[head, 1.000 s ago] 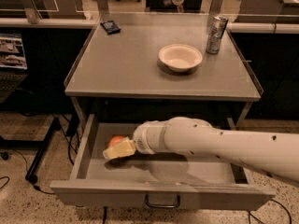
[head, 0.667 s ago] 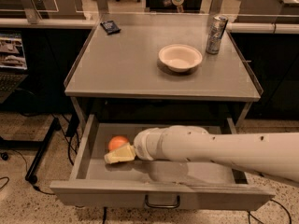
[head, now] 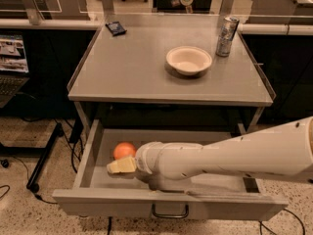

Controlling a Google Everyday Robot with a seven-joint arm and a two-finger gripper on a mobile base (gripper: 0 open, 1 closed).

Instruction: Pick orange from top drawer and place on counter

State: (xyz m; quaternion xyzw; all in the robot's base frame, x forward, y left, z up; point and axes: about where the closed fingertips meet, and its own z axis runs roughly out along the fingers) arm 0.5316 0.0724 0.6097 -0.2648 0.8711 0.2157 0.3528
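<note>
The orange [head: 124, 150] lies in the open top drawer [head: 93, 151], near its left side. My gripper [head: 121, 166] reaches in from the right on a thick white arm and sits just in front of the orange, touching or almost touching it. Only a pale finger [head: 122, 166] shows, and the arm hides much of the drawer floor. The counter [head: 142, 67] is the grey cabinet top above the drawer.
On the counter stand a white bowl [head: 189, 59], a metal can [head: 227, 36] at the back right and a small dark packet [head: 116, 28] at the back left. The drawer's loop handle [head: 169, 212] is at the front. A dark stand leg [head: 44, 153] is on the left.
The arm has moved down. The orange, mostly covered by the gripper before, now shows behind it.
</note>
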